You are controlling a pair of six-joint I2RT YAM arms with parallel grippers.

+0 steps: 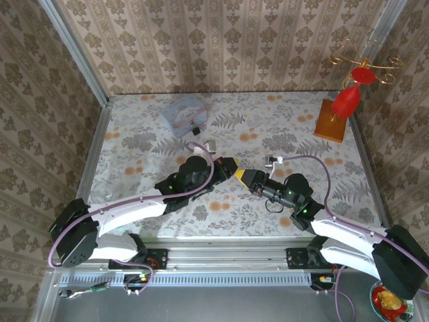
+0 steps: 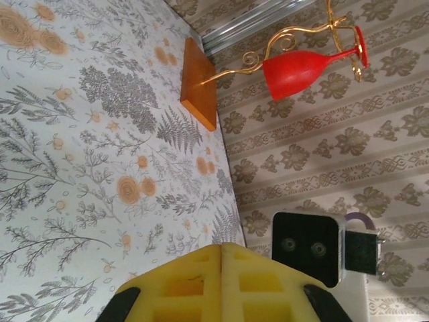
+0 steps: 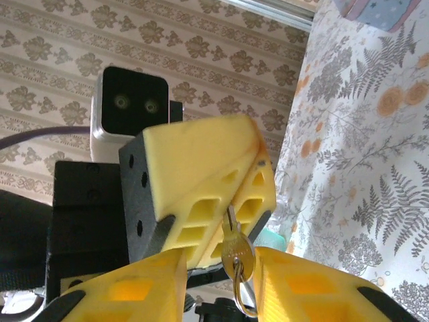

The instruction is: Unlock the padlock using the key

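Partly open, the right gripper [image 3: 220,268] flanks the round head of the metal key [image 3: 238,258], whose blade is pinched between the hollow-celled yellow wedges of the closed left gripper [image 3: 218,198]. Beyond, at eleven o'clock, the tiny black blocky padlock [image 1: 198,127] lies on the floral table [image 1: 134,141], just beside a pale tin [image 1: 182,114].

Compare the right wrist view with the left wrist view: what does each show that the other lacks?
Right wrist: the key, its blade pinched in the shut left pincer, hanging between the fingers of the open right pincer, and a corner of the tin. Left wrist: the red glass on its wooden-based stand. Both: the left pincer, floral table cover, patterned wallpaper.
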